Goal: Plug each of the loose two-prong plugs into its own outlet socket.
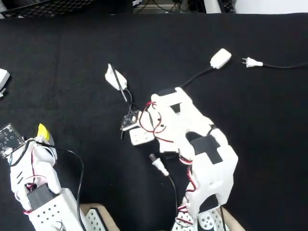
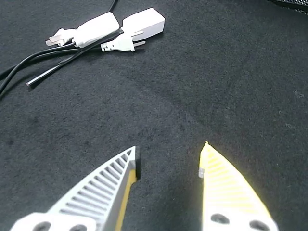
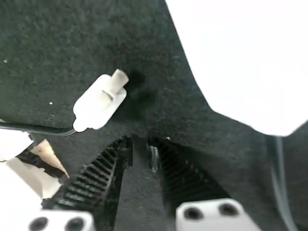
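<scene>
My right gripper [image 3: 139,147] hangs low over the black cloth, its black fingers a narrow gap apart with nothing between them. Just beyond its tips lies a white two-prong plug [image 3: 98,102] on a black cord, and a big white outlet block [image 3: 240,57] sits close beside it. From above, the right arm [image 1: 192,130] is mid-table, its gripper [image 1: 126,125] next to a white outlet [image 1: 141,138]. Another plug [image 1: 157,163] lies near the arm. My left gripper [image 2: 168,154] is open above bare cloth at the front left, its yellow fingertip [image 1: 43,130] showing from above.
At the back right lie a white outlet [image 1: 220,58] on a cord and a loose plug [image 1: 251,62]. A white plug piece [image 1: 115,77] lies back of centre. Far ahead of the left gripper lie an outlet block [image 2: 143,21], a plug [image 2: 119,45] and black cords.
</scene>
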Controlling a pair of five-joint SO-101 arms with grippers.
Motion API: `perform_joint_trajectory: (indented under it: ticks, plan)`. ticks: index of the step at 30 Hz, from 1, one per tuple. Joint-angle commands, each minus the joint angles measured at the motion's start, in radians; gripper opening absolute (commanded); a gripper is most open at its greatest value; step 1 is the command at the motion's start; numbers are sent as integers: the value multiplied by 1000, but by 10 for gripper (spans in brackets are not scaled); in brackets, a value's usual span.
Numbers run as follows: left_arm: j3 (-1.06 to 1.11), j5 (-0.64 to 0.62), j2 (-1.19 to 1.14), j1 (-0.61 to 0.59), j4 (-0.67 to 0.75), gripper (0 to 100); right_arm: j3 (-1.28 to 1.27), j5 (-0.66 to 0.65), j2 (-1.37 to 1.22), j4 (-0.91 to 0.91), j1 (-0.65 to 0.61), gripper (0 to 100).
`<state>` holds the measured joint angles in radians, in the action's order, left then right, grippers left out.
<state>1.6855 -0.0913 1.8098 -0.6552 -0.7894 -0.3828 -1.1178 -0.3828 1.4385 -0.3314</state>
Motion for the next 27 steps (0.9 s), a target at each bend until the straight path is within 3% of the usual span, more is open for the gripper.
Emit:
perform_joint_trajectory:
  ticks: [1,7,17,24,27]
  plan:
    - [13,0,5,-10,-5,223,-64,6,-58,29,52,89]
    - [13,0,5,-8,-5,223,-68,5,-58,46,118,89]
    - [13,0,5,-8,-5,223,67,38,77,244,48,90]
    - [13,0,5,-7,-5,223,38,37,205,258,46,304]
    - [13,0,5,-7,-5,223,-8,35,229,245,8,301]
